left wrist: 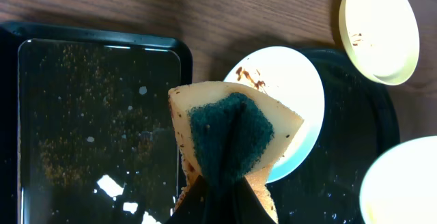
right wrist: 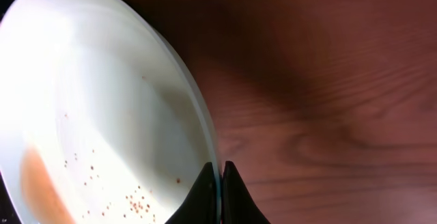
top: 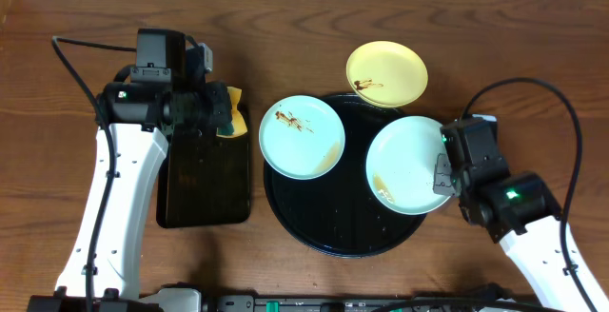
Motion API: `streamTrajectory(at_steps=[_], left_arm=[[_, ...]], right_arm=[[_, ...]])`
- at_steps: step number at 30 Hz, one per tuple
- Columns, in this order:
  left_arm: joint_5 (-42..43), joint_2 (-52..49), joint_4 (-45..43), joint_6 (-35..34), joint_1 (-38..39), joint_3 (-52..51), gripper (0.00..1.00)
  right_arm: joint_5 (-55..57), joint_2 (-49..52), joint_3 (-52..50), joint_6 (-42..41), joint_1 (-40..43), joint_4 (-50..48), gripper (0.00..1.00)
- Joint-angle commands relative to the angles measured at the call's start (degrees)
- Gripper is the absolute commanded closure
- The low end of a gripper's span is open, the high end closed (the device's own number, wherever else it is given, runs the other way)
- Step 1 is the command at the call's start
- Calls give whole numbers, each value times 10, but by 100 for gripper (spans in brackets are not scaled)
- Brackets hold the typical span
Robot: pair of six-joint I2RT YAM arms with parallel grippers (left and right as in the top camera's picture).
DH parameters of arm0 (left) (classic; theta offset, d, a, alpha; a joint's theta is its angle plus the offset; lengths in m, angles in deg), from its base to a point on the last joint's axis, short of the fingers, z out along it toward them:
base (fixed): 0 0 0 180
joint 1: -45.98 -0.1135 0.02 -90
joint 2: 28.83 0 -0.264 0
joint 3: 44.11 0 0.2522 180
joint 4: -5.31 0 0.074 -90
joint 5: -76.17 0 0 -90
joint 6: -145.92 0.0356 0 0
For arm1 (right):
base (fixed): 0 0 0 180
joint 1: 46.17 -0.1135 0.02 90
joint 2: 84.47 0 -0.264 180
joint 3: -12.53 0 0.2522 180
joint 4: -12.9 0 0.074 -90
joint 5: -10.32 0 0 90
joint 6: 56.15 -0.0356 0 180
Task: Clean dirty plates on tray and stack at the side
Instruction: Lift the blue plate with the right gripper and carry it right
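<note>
the right gripper (right wrist: 220, 183) is clenched on the thin rim of the right blue plate (right wrist: 102, 108), which is held above the right side of the round tray (top: 333, 231); the left gripper (left wrist: 218, 193) grasps a folded sponge (left wrist: 229, 138) near the other blue plate (top: 302, 136). risk: the rim pinch is narrow, so a move may let the right blue plate pivot, slip out and strike the round tray or the yellow plate (top: 386, 73).

Overhead: sponge (top: 236, 97) mostly hidden under L gripper (top: 225, 112); R wrist cam crops mint plate (right wrist: 102, 101) at left, bottom edges.
</note>
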Motion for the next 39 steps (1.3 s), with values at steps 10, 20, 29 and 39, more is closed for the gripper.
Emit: streamTrajectory(at_steps=[10, 20, 29, 39], left_arm=[[9, 4, -3, 8, -2, -4, 93], [8, 4, -3, 8, -3, -4, 93], [7, 4, -3, 8, -3, -4, 92], [7, 4, -3, 9, -3, -4, 92]], right_arm=[[125, 113, 233, 75, -10, 159, 98], [151, 273, 321, 78, -53, 260, 98], [212, 423, 410, -19, -117, 393, 99], [212, 439, 456, -39, -137, 405, 99]])
